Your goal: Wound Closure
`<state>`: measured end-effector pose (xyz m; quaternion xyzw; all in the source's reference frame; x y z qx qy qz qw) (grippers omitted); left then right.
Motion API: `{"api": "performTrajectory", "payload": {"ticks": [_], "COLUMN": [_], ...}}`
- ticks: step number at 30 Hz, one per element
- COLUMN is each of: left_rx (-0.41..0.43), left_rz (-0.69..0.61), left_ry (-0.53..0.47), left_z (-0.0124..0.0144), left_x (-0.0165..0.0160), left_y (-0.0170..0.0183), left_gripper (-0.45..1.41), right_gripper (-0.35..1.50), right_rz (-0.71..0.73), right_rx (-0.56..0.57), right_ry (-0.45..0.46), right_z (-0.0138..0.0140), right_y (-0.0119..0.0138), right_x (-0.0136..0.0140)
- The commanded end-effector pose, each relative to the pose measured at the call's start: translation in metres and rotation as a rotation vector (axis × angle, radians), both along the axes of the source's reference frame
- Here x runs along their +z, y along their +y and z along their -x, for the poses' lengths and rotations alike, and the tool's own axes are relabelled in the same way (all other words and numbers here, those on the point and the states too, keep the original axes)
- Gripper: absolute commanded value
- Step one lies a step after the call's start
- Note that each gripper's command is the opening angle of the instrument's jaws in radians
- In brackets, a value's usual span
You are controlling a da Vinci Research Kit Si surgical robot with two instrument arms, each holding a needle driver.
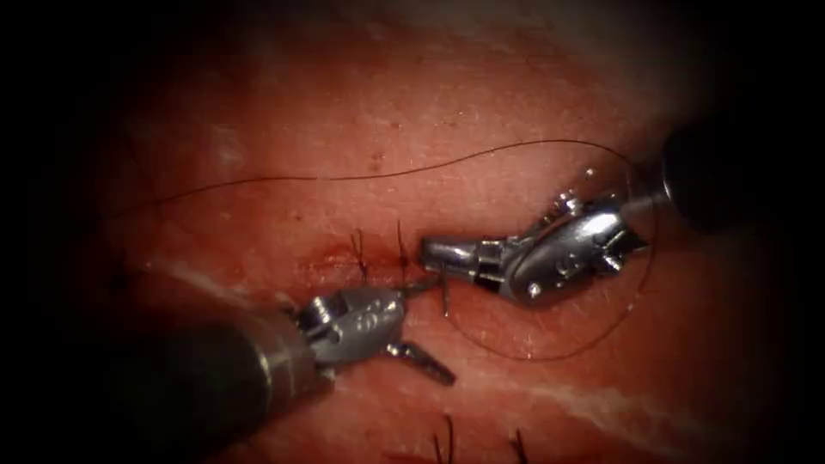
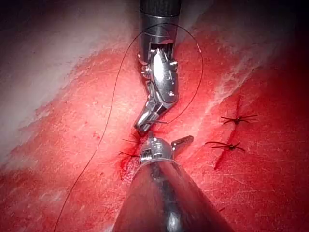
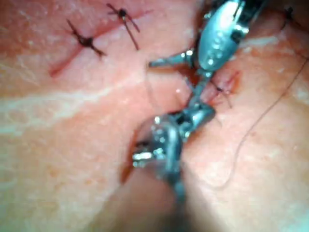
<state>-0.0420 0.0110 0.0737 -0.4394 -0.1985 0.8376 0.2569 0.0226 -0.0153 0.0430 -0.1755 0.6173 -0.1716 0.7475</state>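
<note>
Both tools, the left tool (image 1: 412, 318) and the right tool (image 1: 434, 252), are polished, glossy metal. The tissue (image 1: 481, 120) looks moist, faintly pitted and sheened. The thread (image 1: 387, 175) is fine, dark and matt.

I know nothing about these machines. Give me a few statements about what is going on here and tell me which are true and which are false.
1. The left tool has its jaws spread open, holding nothing. True.
2. The right tool has its jaws wide open. False: they look shut, with the tip at the cut; what they hold, if anything, I cannot tell.
3. The thread runs in a wide loop around the right tool. True.
4. The tissue has no stitches in it yet. False: dark knotted stitches already cross the cut.
5. The two tools' tips are far apart, at opposite ends of the tissue. False: they are close together at the cut.
</note>
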Motion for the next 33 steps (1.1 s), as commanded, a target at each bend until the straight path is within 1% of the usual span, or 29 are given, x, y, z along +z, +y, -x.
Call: {"api": "performTrajectory", "payload": {"ticks": [1,5,12,18,21,23,25,28,33], "left_rx": [0.003,0.006,0.028,0.069,0.104,0.117,0.121,0.126,0.126], "left_rz": [-0.003,-0.01,-0.035,-0.058,-0.072,-0.077,-0.075,-0.077,-0.078], "left_ry": [0.001,0.008,0.042,0.096,0.114,0.115,0.116,0.12,0.119], "left_z": [0.0007,0.0005,0.0001,-0.0001,0.0003,0.0005,0.0006,0.0005,0.0005], "left_x": [0.0007,0.0007,0.0007,0.0002,0.0002,0.0004,0.0005,0.0004,0.0004], "left_y": [-0.0006,-0.0007,-0.0011,-0.0018,-0.0028,-0.0032,-0.0034,-0.0034,-0.0033], "left_gripper": [0.72,0.71,0.67,0.67,0.67,0.67,0.67,0.66,0.66], "right_gripper": [-0.35,-0.35,-0.35,-0.35,-0.35,-0.35,-0.35,-0.35,-0.35], "right_rz": [-0.002,-0.003,-0.057,-0.116,-0.151,-0.167,-0.194,-0.228,-0.231], "right_rx": [-0.006,-0.009,-0.013,-0.02,-0.022,-0.037,-0.06,-0.094,-0.099], "right_ry": [-0.011,-0.032,-0.068,-0.099,-0.127,-0.141,-0.166,-0.216,-0.22], "right_z": [0.0,0.0003,0.0005,0.0004,-0.0001,-0.0005,-0.0009,-0.0008,-0.0006], "right_y": [-0.0013,-0.0015,-0.0014,-0.0012,-0.001,-0.0009,-0.0013,-0.0023,-0.0021], "right_x": [0.0011,0.0019,0.0035,0.0044,0.005,0.0052,0.0054,0.006,0.0058]}}
